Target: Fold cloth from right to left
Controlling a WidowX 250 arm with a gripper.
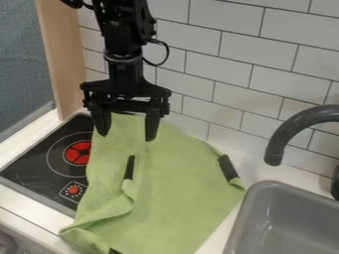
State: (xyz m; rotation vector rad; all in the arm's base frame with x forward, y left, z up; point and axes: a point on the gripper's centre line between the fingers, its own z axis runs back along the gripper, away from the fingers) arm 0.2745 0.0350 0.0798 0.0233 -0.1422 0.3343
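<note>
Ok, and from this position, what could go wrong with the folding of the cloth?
The open gripper is at the far end of the cloth, so closing there might pinch that end instead of the right side. The cloth's left side is already rumpled and partly turned over, so a fold from the right could land unevenly. The cloth also lies partly over the stove, and dragging it left would probably cover more of the red burner.

1. This is a kitchen corner (quite possibly a toy one, given the flat red burner marking (77,152) on the black stovetop (36,161)).
2. A grey sink (268,185) has a dark curved faucet (289,132) beside it.
3. White wall tiles (222,72) rise behind the pale counter (261,171).
</note>
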